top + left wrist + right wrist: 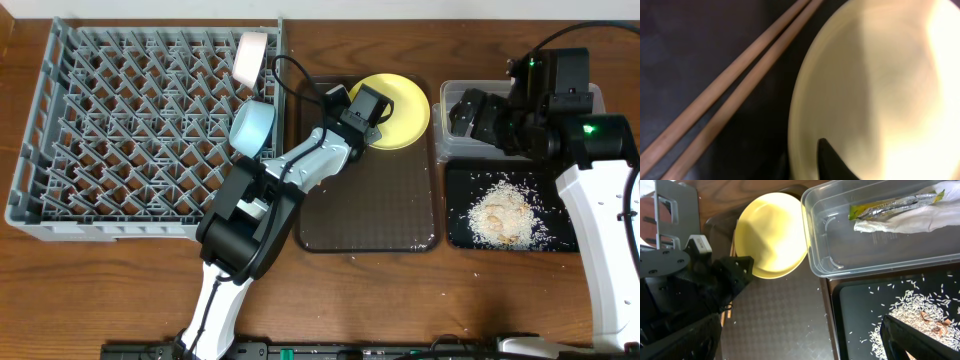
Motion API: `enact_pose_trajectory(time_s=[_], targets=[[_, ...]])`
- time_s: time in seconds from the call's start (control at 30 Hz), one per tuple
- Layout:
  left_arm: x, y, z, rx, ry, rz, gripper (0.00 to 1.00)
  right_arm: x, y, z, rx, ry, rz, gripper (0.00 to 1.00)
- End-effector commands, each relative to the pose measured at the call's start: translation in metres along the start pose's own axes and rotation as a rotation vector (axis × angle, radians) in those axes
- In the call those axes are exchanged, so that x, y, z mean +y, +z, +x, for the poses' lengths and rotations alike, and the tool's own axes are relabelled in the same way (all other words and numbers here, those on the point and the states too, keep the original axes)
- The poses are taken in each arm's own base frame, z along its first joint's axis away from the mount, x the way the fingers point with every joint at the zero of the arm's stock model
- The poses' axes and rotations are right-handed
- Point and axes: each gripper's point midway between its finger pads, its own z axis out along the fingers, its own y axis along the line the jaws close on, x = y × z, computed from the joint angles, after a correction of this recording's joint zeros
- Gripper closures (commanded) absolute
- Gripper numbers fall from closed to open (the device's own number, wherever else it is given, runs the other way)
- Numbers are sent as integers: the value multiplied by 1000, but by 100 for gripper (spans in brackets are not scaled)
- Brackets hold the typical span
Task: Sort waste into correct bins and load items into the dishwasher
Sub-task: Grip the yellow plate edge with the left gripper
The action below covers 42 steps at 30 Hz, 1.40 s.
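The yellow plate (402, 112) lies at the far end of the dark-brown serving tray (370, 215). My left gripper (362, 108) is shut on the plate's left rim (805, 165), with one finger on the plate's face. Two wooden chopsticks (725, 95) lie on the tray beside the plate. My right gripper (465, 112) is open and empty (800, 345) above the clear tub (446, 145). The tub holds the green-and-orange wrapper (895, 204) and the white tissue (910, 222). Rice scraps (505, 215) lie in the black tray (458, 232). The white bowl (250, 55) and light-blue bowl (252, 125) stand in the grey dish rack (120, 130). The cup is out of view.
The rack fills the left of the wooden table. The tub and black tray sit one behind the other to the right of the serving tray. A few rice grains lie on the serving tray's near right corner (425, 240). My left arm stretches across the tray's left side.
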Motion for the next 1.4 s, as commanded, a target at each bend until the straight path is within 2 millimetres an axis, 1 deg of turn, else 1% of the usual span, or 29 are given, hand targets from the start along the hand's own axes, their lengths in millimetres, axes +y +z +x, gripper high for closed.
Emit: enact_pose_trajectory(time_s=[0.0, 0.03, 0.27, 0.37, 0.47, 0.53, 0.6, 0.8, 0.93, 1.0, 1.07, 1.1, 1.13, 1.17, 1.2, 1.27, 1.37], targets=[[31, 24, 22, 64, 17, -86, 90, 1, 0, 0, -1, -9, 1, 1], [33, 24, 21, 65, 15, -90, 92, 1, 0, 0, -1, -9, 1, 1], [46, 26, 7, 61, -14, -116, 92, 1, 0, 0, -1, -9, 1, 1], [51, 24, -3, 55, -1, -122, 93, 1, 0, 0, -1, -9, 1, 1], [50, 16, -18, 38, 38, -106, 93, 1, 0, 0, -1, -9, 1, 1], [44, 6, -29, 31, 62, -76, 92, 1, 0, 0, -1, -9, 1, 1], [33, -10, -41, 22, 99, -28, 93, 1, 0, 0, -1, -9, 1, 1], [-2, -67, -71, -37, 192, 102, 93, 1, 0, 0, -1, -9, 1, 1], [-21, -102, -82, -62, 214, 187, 93, 1, 0, 0, -1, -9, 1, 1], [-27, -118, -88, -86, 224, 211, 93, 1, 0, 0, -1, -9, 1, 1], [-29, -128, -92, -98, 221, 222, 93, 1, 0, 0, -1, -9, 1, 1], [-29, -130, -92, -96, 215, 222, 92, 1, 0, 0, -1, -9, 1, 1], [-28, -130, -92, -92, 201, 220, 86, 1, 0, 0, -1, -9, 1, 1], [-24, -127, -89, -75, 168, 206, 74, 1, 0, 0, -1, -9, 1, 1], [-21, -124, -86, -61, 148, 193, 67, 1, 0, 0, -1, -9, 1, 1], [-12, -114, -77, -23, 92, 158, 60, 1, 0, 0, -1, -9, 1, 1], [5, -96, -59, 44, -25, 86, 55, 1, 0, 0, -1, -9, 1, 1]])
